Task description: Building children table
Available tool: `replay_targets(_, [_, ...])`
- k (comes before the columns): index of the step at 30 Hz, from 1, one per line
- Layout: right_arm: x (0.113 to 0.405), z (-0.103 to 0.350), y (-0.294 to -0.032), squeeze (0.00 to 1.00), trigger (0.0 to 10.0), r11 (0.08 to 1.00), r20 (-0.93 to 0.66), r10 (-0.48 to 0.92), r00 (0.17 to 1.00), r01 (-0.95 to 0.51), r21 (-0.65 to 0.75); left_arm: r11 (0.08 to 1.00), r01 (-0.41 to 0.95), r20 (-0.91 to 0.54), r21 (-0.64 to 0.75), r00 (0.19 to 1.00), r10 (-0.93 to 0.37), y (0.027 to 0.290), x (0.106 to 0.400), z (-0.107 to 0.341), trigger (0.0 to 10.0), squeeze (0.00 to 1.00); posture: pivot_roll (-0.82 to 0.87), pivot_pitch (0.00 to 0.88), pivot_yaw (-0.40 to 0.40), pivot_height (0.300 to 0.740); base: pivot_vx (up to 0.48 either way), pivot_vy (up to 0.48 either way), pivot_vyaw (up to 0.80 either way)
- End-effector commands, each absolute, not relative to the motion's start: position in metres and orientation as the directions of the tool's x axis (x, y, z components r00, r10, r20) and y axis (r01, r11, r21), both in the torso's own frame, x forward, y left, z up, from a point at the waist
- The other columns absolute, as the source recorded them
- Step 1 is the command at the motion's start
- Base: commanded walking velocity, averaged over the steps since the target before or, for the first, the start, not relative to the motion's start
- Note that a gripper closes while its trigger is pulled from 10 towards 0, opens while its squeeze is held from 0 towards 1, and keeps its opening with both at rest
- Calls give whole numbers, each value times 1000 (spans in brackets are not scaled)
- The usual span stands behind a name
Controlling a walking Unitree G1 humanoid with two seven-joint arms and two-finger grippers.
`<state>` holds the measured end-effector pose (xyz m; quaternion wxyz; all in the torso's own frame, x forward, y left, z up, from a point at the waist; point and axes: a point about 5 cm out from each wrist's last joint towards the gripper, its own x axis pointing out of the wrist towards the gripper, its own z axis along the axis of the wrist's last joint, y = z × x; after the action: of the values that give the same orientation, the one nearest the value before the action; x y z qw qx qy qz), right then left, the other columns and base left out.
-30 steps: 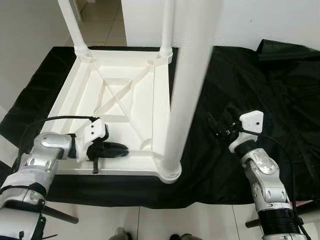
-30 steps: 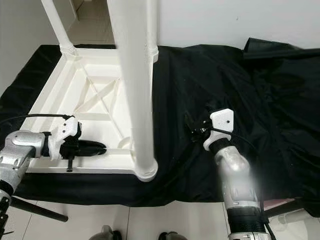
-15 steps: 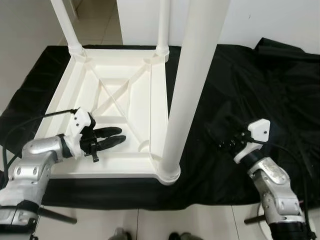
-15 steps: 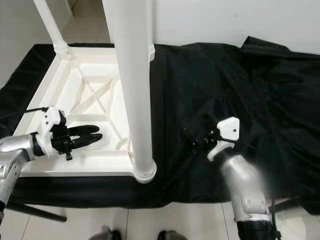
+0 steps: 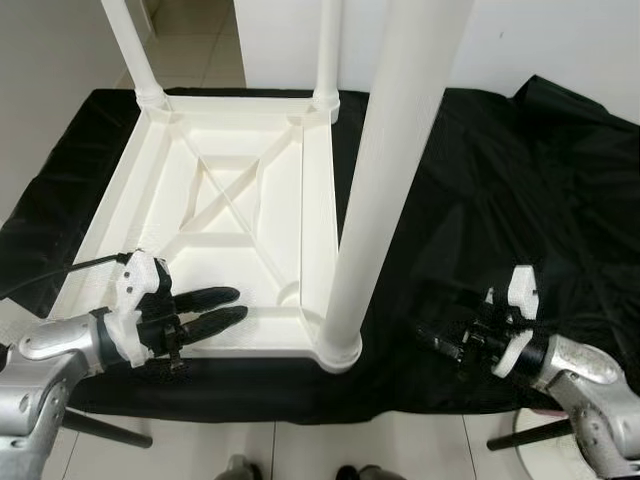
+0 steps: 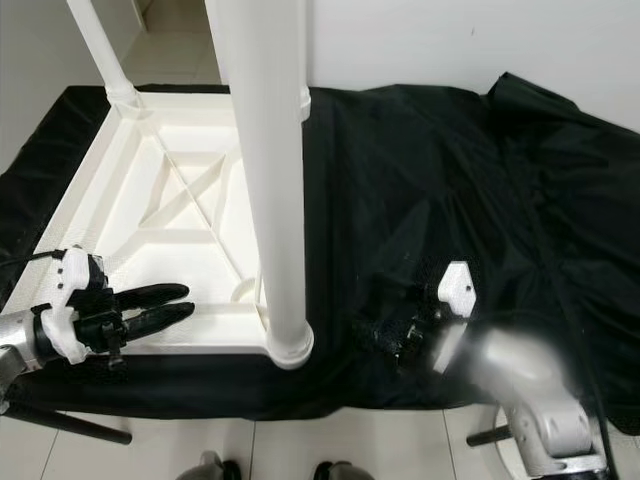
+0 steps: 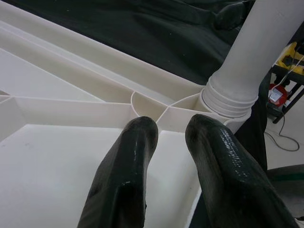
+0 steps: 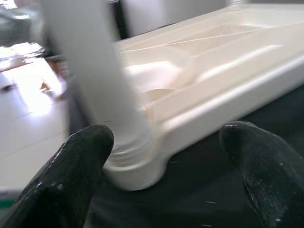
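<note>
A white plastic children's table [image 5: 240, 190] lies upside down on a black cloth [image 5: 470, 180]. Legs stand up from its far left corner [image 5: 128, 45], its far right corner [image 5: 327, 45] and its near right corner [image 5: 385, 170]. My left gripper [image 5: 238, 304] hovers over the near rim of the table, left of the near leg, with its fingers [image 7: 128, 166] slightly apart and nothing between them. My right gripper [image 5: 440, 345] is low over the cloth, right of the near leg's base [image 8: 90, 71]. It points toward that base, its fingers [image 8: 261, 161] spread wide and empty.
The black cloth spreads wide and rumpled to the right of the table. White tiled floor [image 5: 300, 445] runs along the near edge, and a white wall [image 5: 540, 40] stands behind. A black stand leg [image 5: 105, 432] lies on the floor at the near left.
Both arms have moved. The left gripper rose a little over the near part of the table frame. The right gripper came nearer over the cloth.
</note>
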<state>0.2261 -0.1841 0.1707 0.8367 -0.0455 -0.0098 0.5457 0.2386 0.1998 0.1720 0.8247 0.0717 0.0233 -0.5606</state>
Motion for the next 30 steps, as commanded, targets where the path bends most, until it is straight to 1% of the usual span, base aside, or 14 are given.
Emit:
replay_targets(1, [222,170,-179,0,10000,350,-37,935,353,-934,-69,373,924,-130,87,382,-915,201,237,173,10000,0,21,143,-8,740,0,0,0])
replay_targets(3, [220,175,-173,0,10000,294,-37,954,296,-954,-66,393,914,-134,99,403,-905,203,234,175,10000,0,32,146,-16,740,0,0,0])
replay_targets(5, [223,178,-167,0,10000,260,-34,964,263,-963,-78,419,902,-130,106,430,-893,203,234,175,10000,0,37,148,-20,740,0,0,0])
replay_targets(10, [224,180,-162,0,10000,233,-31,971,236,-969,-87,441,891,-128,110,453,-882,202,234,176,10000,0,40,150,-24,740,0,0,0])
replay_targets(12, [226,181,-156,0,10000,197,-29,979,200,-976,-88,475,873,-128,115,487,-864,201,235,178,10000,0,45,148,-26,740,0,0,0])
replay_targets(15, [226,181,-156,0,10000,197,-29,979,200,-976,-88,475,873,-128,115,487,-864,201,235,178,10000,0,45,148,-26,740,0,0,0])
replay_targets(16, [231,181,-143,0,10000,160,-16,987,162,-983,-88,489,865,-127,112,501,-856,199,236,179,10000,0,47,144,-26,740,0,0,0])
replay_targets(20, [235,178,-131,0,10000,136,-6,991,137,-987,-89,485,868,-126,103,495,-860,196,237,179,10000,0,48,142,-26,740,0,0,0])
replay_targets(23, [237,176,-126,0,10000,144,1,989,145,-985,-98,483,870,-127,99,493,-861,194,237,179,10000,0,49,139,-29,740,0,0,0])
replay_targets(24, [239,175,-120,0,10000,164,12,986,164,-981,-101,478,873,-127,98,487,-864,192,237,178,10000,0,49,139,-32,740,0,0,0])
replay_targets(25, [242,173,-113,0,10000,206,37,978,203,-974,-98,472,876,-129,95,481,-867,190,237,177,10000,0,47,135,-32,740,0,0,0])
replay_targets(27, [242,173,-113,0,10000,206,37,978,203,-974,-98,472,876,-129,95,481,-867,190,237,177,10000,0,47,135,-32,740,0,0,0])
replay_targets(29, [245,171,-106,0,10000,278,69,960,272,-956,-97,463,882,-127,87,471,-873,187,236,175,10000,0,39,137,-30,740,0,0,0])
replay_targets(30, [245,171,-106,0,10000,278,69,960,272,-956,-97,463,882,-127,87,471,-873,187,236,175,10000,0,39,137,-30,740,0,0,0])
